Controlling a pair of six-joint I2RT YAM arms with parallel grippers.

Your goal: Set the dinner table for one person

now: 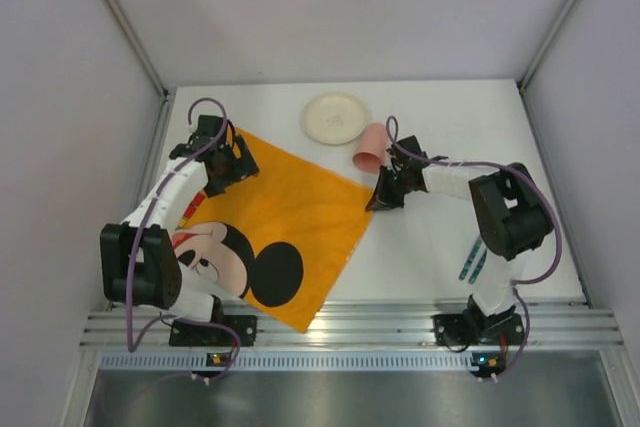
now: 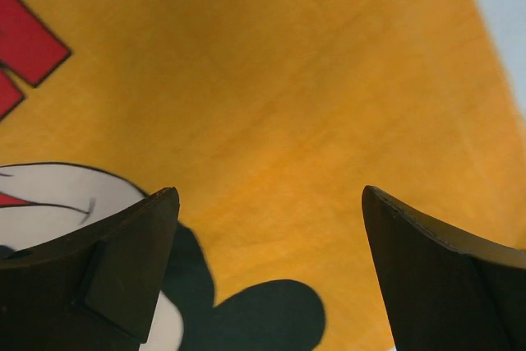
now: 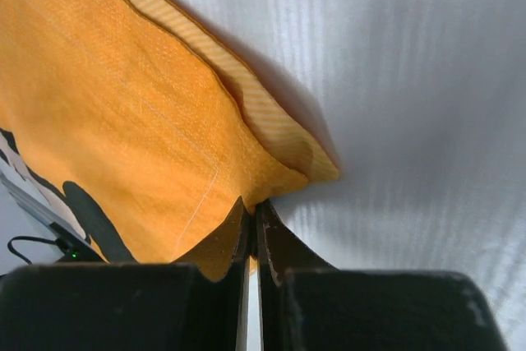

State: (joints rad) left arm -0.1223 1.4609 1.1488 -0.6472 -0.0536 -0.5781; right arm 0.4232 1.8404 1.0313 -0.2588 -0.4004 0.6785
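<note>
Right gripper (image 3: 253, 221) clenched on the mat's (image 1: 290, 217) right corner; left gripper (image 2: 269, 203) spread wide above the mat, holding nothing.
Table (image 1: 440, 247) lies under and all round the mat: rigid, matte and fixed, so nothing you grip. You work the mat instead. It looks thin, limp and light, so take it at the hemmed corner and expect folds and drag. Plate (image 1: 336, 118) and cup (image 1: 371, 149) sit just beyond the mat's far edge.

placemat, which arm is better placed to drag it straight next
Probably right. The right gripper is shut on a corner of the placemat, which bunches up at its tips. The left gripper hangs open above the placemat, holding nothing.
</note>
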